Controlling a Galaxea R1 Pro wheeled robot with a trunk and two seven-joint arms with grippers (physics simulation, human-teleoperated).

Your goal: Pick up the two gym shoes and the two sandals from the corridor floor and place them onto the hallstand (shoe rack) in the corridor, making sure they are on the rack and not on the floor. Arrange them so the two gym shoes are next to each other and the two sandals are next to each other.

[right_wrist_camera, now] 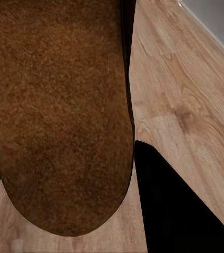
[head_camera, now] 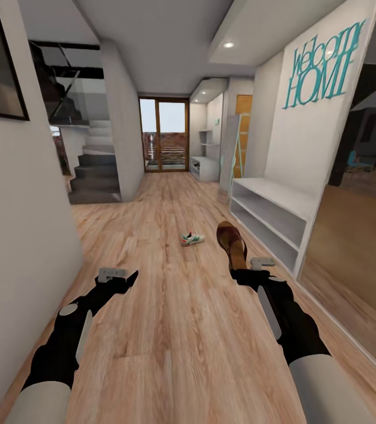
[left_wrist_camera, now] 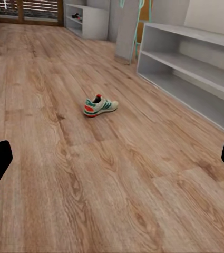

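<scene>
One sandal (head_camera: 231, 240) rides in the air, clamped in the jaws of the right gripper (head_camera: 242, 272), toe pointing away down the corridor, tan footbed up; in the right wrist view its brown sole (right_wrist_camera: 59, 116) sits close against the lens, with floor planks beside it. One gym shoe (head_camera: 192, 238), white with green stripes and a red-orange heel, lies alone on the corridor floor (head_camera: 170, 330), just left of the held sandal and well short of the rack. The hallstand (head_camera: 270, 221) stands against the right-hand wall, pale grey, its two long shelves open. Left gripper (head_camera: 124, 278) hangs low over the planks, jaws apart, holding nothing. Above the hallstand, teal "Welcome HOME" lettering (head_camera: 323, 65); a glass door (head_camera: 164, 134) closes the far end.
</scene>
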